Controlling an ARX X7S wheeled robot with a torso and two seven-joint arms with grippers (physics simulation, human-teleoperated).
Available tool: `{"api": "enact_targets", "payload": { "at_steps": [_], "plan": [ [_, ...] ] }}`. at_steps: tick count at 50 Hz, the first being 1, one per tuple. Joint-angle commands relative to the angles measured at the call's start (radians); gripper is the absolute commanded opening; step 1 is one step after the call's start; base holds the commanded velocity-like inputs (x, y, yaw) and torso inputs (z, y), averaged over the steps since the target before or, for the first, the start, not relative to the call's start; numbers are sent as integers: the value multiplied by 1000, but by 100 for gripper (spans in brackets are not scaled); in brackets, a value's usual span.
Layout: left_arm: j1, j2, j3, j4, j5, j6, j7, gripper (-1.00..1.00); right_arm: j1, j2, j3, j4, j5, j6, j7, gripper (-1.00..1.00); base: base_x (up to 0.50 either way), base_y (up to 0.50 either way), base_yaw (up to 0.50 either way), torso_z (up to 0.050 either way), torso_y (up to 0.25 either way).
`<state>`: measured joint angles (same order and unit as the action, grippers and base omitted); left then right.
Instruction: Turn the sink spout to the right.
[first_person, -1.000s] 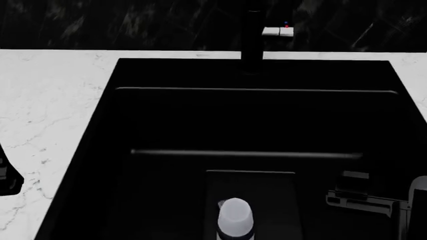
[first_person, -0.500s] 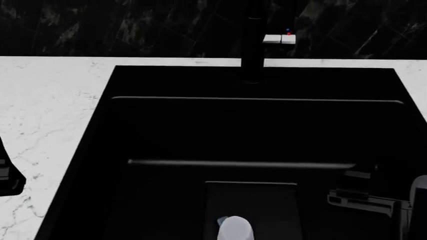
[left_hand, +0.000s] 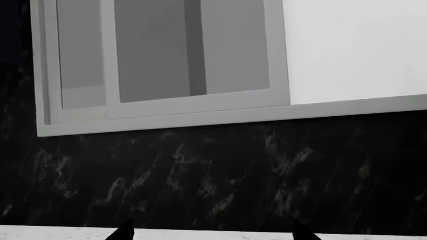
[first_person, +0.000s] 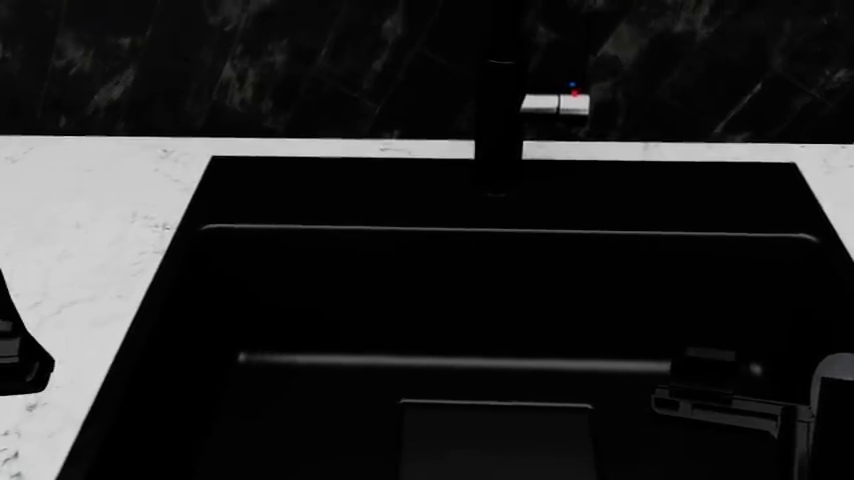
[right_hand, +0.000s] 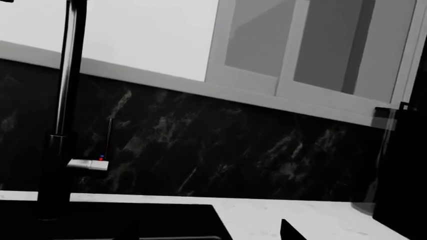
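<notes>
The sink spout (first_person: 499, 110) is a slim black tube on an upright post at the back rim of the black basin (first_person: 187, 300). It rises out of the top of the head view. In the right wrist view the sink spout (right_hand: 70, 75) stands tall against the wall. My right gripper (first_person: 721, 395) hangs low over the basin's near right part, well short of the spout. One of its fingertips (right_hand: 290, 231) shows far to one side, so it is open. My left gripper (left_hand: 213, 235) is open, empty, and faces the dark wall.
A small grey-white lever (first_person: 555, 104) with red and blue dots sticks out beside the post. White marble counter (first_person: 94, 230) flanks the basin. A dark marbled backsplash (left_hand: 220, 175) and a grey window frame (left_hand: 167, 107) rise behind. A dark upright object (right_hand: 400, 165) stands on the counter.
The head view has tilted up: the spout, basin and counter sit lower in the picture, and the white capped object at the bottom has dropped out of view. Both grippers hold about the same places.
</notes>
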<state>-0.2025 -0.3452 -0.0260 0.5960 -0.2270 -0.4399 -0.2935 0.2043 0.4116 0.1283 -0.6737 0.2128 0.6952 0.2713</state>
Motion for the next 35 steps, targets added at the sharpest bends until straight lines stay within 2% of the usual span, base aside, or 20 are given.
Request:
{"api": "enact_targets", "payload": {
  "at_steps": [1, 22, 35],
  "plan": [
    [-2, 0, -4, 0, -13, 0, -1, 100, -1, 3, -4, 2, 0, 2, 3, 100, 109, 0, 0, 0, 0],
    [-1, -3, 22, -1, -10, 0, -2, 100, 30, -14, -5, 15, 30, 19, 3, 100, 10, 0, 0, 0, 0],
    [4, -4, 29, -20, -9, 21, 0, 100, 216, -38, -81, 5, 74, 175, 14, 100, 0, 0, 0, 0, 0]
  ]
}}
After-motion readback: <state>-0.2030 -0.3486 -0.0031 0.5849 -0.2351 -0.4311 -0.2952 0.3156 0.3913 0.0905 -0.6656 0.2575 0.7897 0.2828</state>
